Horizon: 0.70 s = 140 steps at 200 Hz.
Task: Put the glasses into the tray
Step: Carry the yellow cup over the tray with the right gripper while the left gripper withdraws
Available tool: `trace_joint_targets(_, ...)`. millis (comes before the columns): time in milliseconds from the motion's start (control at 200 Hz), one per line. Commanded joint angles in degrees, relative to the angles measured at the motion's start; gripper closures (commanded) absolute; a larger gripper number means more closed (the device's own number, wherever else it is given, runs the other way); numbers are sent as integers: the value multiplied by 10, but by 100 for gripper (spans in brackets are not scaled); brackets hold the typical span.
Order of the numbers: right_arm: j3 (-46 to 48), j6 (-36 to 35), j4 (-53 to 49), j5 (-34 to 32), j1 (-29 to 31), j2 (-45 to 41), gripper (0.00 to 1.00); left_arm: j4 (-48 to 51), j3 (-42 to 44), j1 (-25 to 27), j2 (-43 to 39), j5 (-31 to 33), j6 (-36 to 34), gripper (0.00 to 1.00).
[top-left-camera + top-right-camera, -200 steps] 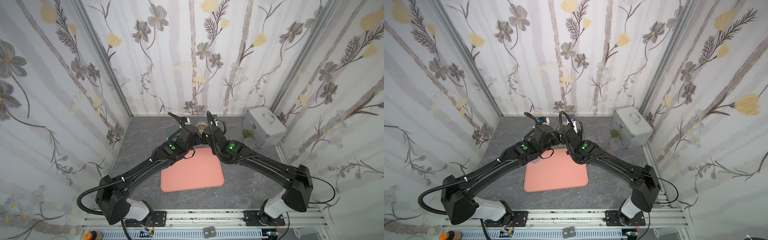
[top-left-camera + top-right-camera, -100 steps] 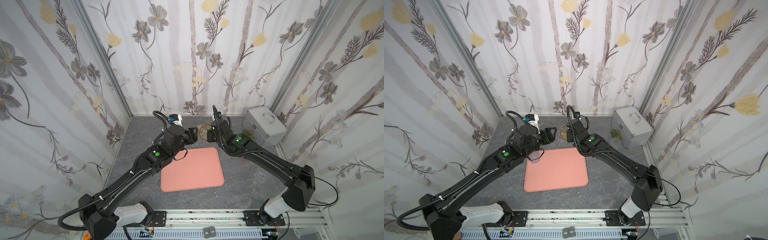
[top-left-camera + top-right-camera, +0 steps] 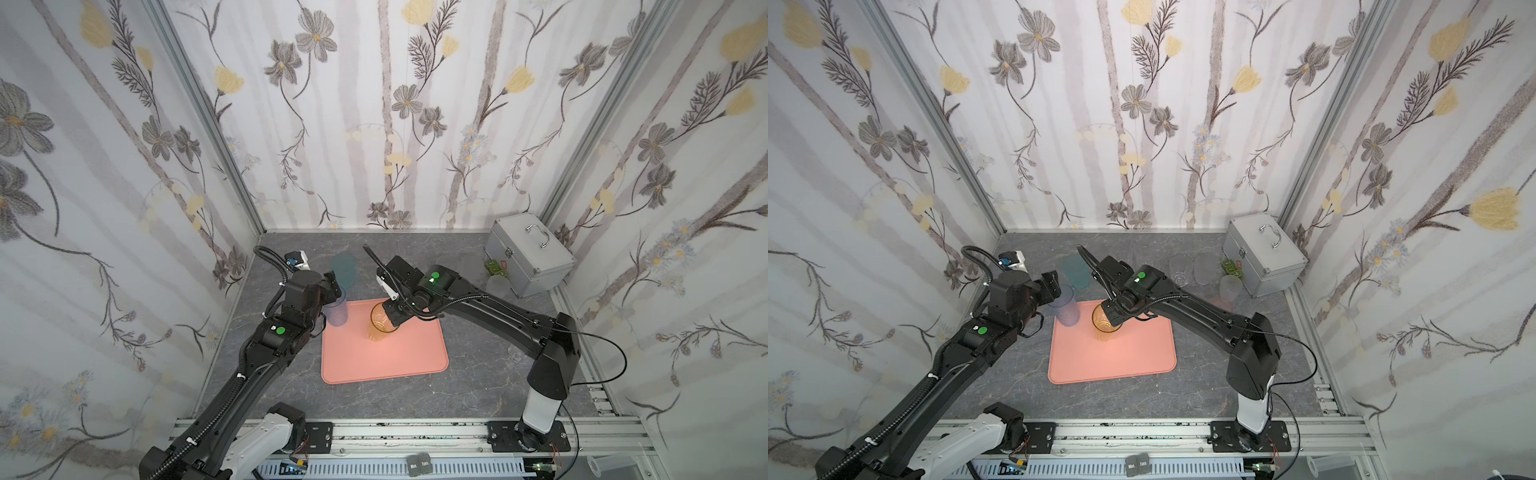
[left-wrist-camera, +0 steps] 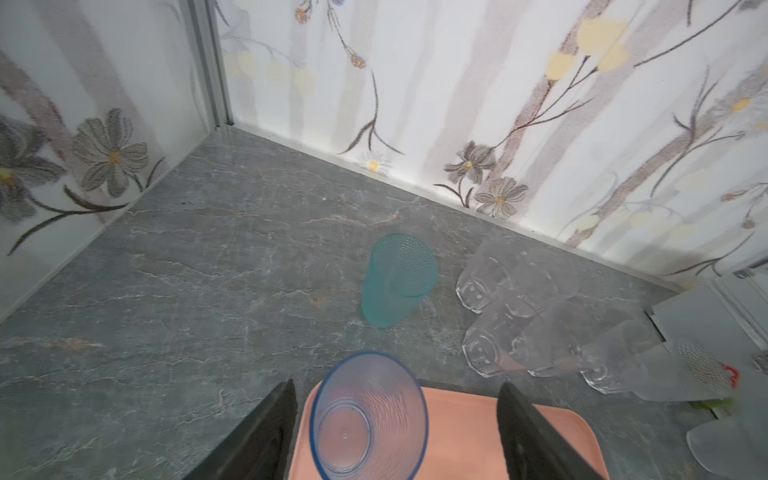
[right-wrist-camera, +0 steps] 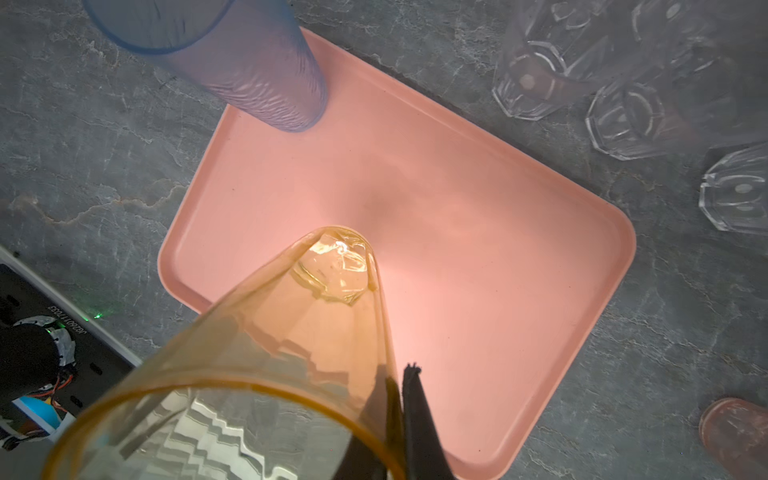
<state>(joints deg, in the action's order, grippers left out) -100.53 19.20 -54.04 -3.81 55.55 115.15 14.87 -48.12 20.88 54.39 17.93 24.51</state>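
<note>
Floral wallpaper [image 3: 374, 124] closes in your grey marbled tabletop [image 3: 415, 399] on three sides. You see the pink tray [image 3: 399, 361] in the lower middle of both top views. The blue glass [image 3: 336, 309] stands upright at the tray's upper-left corner. Your left gripper [image 4: 395, 386] brackets it with the jaws spread wide and a gap on each side, gripping nothing. Your right gripper [image 5: 401, 374] is pinched closed on the rim wall of the amber glass [image 3: 380, 328], one finger inside and one outside, over the tray's upper middle. You cannot tell whether its base touches the tray. Off the tray, the teal glass [image 3: 343, 269] sits just above the blue one. The clear glasses [image 3: 1179, 268] cluster right of centre, near the silver case [image 3: 530, 257] at the table's upper-right corner.
</note>
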Motion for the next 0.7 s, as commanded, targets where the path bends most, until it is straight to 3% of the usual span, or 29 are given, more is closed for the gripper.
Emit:
trace_joint_targets(0, -38, 14, -14, -6, 24, 39, 100, -9, 10, -23, -6, 4, -5, 22)
trace_joint_targets(395, -280, 9, -104, -33, 73, 226, 100, -8, 28, -70, -13, -18, -5, 22)
trace_joint_targets(694, -295, 33, -71, -16, 74, 261, 100, -8, 29, -79, -14, -33, -3, 22)
